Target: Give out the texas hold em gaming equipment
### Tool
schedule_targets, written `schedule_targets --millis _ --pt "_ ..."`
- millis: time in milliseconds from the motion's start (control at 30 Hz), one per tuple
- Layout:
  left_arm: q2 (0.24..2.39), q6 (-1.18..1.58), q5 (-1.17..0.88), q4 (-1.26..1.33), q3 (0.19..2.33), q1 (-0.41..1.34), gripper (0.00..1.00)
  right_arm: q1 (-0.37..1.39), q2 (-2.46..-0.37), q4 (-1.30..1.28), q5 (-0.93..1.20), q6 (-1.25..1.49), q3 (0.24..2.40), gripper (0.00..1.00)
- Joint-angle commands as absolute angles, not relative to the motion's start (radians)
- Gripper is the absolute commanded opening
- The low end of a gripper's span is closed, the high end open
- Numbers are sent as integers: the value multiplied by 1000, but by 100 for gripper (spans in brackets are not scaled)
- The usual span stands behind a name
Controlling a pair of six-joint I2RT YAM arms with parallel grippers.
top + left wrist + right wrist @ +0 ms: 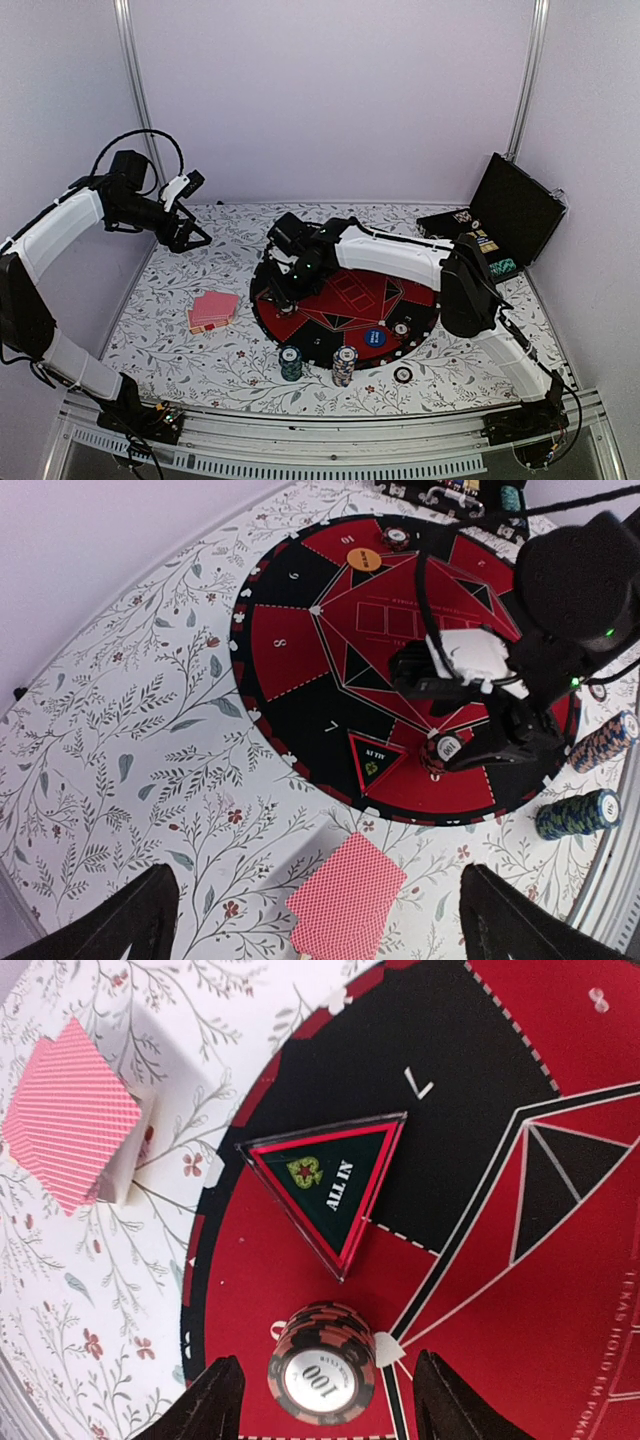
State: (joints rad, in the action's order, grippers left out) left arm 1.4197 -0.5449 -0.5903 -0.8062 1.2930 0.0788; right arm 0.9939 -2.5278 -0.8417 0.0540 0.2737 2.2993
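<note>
A dark red-and-black chip stack (322, 1362) marked 100 stands on the red field of the round mat (480, 1110). It is between the fingers of my right gripper (325, 1405), which is open, with a gap on each side of the stack. In the top view the right gripper (279, 291) hangs over the mat's left part. A pile of pink-red-backed cards (212, 311) lies on the table left of the mat. My left gripper (187, 236) is open and empty, high at the back left. Its wrist view looks down on the cards (347, 897).
A triangular ALL IN marker (335, 1185) lies just beyond the stack. A green chip stack (291, 362) and a blue-orange one (345, 366) stand at the mat's near edge. A blue disc (374, 338) and an orange disc (364, 558) lie on the mat. The open black case (510, 215) stands at the back right.
</note>
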Motion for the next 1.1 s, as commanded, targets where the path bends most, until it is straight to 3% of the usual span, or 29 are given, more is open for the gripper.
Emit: schedule_targets --millis 0,100,600,1067 --pt "1409 -535 -592 -816 1318 89 100 980 -2353 -864 7 271 2330 62" --pt "1413 -535 -592 -824 1324 89 100 981 -2274 -894 5 267 2271 63" --pt "1408 -548 -584 -833 1316 89 100 1082 -1770 -946 -44 405 1555 79" --pt "1411 -537 -587 -837 1327 92 100 1153 -1758 -895 47 451 1450 85"
